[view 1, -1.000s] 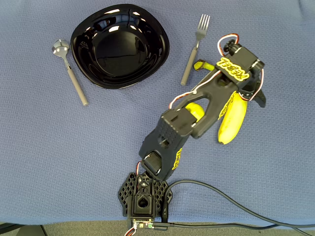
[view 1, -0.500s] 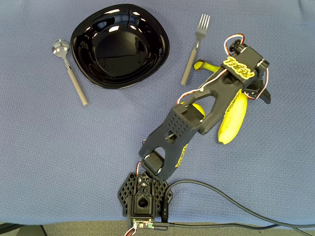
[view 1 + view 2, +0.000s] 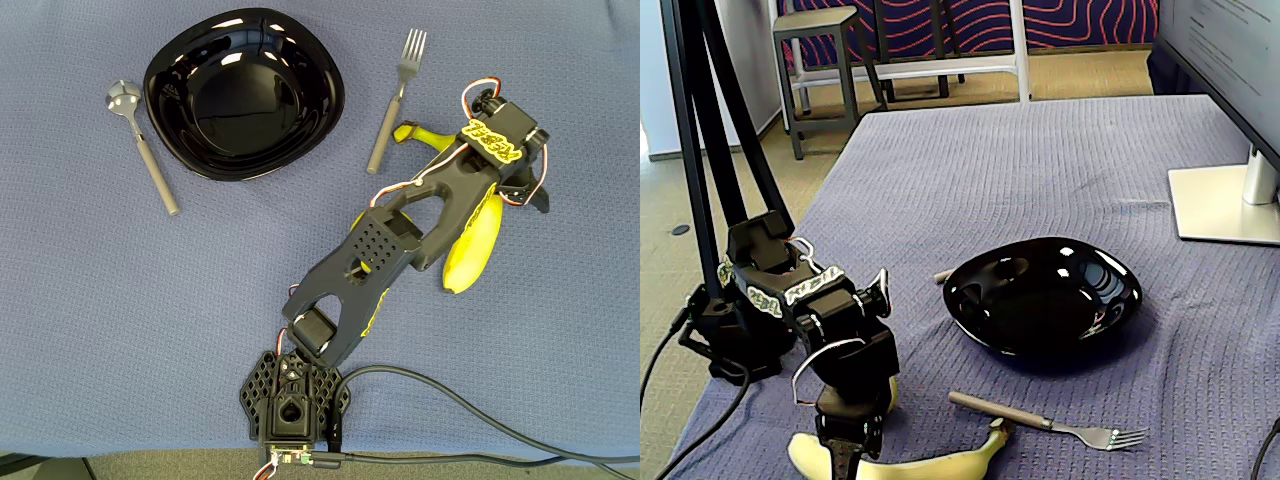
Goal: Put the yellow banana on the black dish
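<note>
— Where was the long, curved, bright-yellow banana [image 3: 478, 243] lying?

— Flat on the blue-grey woven tablecloth [image 3: 120, 320], well apart from the glossy black, rounded-square shallow dish [image 3: 243, 92]. In the overhead view it sat at the right, stem end up near the fork, blunt end pointing down.

— And the black two-finger gripper [image 3: 846, 455]?

— It stood right over the banana's middle. In the fixed view its fingers reached down to the fruit, one either side as far as I could judge. They were spread, not closed on it.

— How did you expect the banana to handle?

— Light, fairly firm, with a smooth skin that would bruise under a hard squeeze. I judged the middle the best place to hold: balanced there, it should not tip toward either end. The curve might let it roll between the fingers.

— Anything in the way?

— A grey-handled metal fork [image 3: 395, 98] lay between banana and dish, close beside the stem. A metal spoon [image 3: 143, 148] lay on the dish's far side, clear of any likely path. A carry low over the cloth might have caught the fork. A monitor's stand [image 3: 1225, 200] stood behind the dish in the fixed view.
</note>
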Tool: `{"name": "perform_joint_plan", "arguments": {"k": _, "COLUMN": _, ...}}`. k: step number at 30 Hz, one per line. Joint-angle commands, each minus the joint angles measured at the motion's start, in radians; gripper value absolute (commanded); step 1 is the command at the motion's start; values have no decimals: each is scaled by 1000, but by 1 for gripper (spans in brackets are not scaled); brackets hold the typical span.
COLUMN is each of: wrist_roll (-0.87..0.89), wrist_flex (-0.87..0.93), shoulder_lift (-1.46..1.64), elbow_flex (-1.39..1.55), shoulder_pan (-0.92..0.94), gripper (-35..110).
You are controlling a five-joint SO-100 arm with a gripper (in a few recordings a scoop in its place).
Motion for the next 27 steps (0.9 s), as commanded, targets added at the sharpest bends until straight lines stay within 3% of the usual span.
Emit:
{"name": "perform_joint_plan", "arguments": {"k": 1, "wrist_roll": 51, "wrist_flex": -14, "shoulder_lift": 40, "elbow_flex": -29, "shoulder_pan": -18, "gripper": 43}}
{"name": "perform_joint_plan", "arguments": {"k": 27, "wrist_roll": 80, "wrist_flex": -12, "shoulder_lift": -23, "elbow_flex": 21, "shoulder_pan": -98, "gripper": 40}}
